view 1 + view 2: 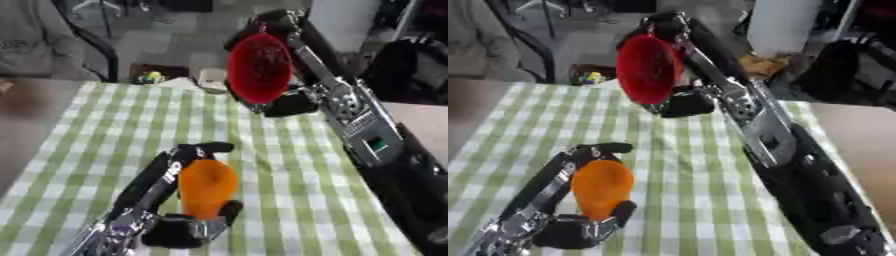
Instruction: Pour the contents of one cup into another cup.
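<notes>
- The robot's right hand (pixel 293 102) holds a red cup (pixel 260 67) tipped on its side well above the table, mouth turned toward the camera, fingers and thumb curled round its far wall and base.
- Low and near, the left hand (pixel 188 222) grips an orange cup (pixel 207 187), fingers wrapped about its body; this cup stands roughly upright, leaning a little away.
- The red cup lies up and to the right of the orange one, well apart from it; its long axis runs nearly level, so the pour looks to depend on bringing its rim over the orange cup's mouth.
- Whether anything is inside either cup cannot be made out.
- Beneath them spreads a green-and-white checked tablecloth (pixel 105 130).
- Beyond the table's far edge, a grey floor (pixel 166 42) and dark chair legs (pixel 101 47).
</notes>
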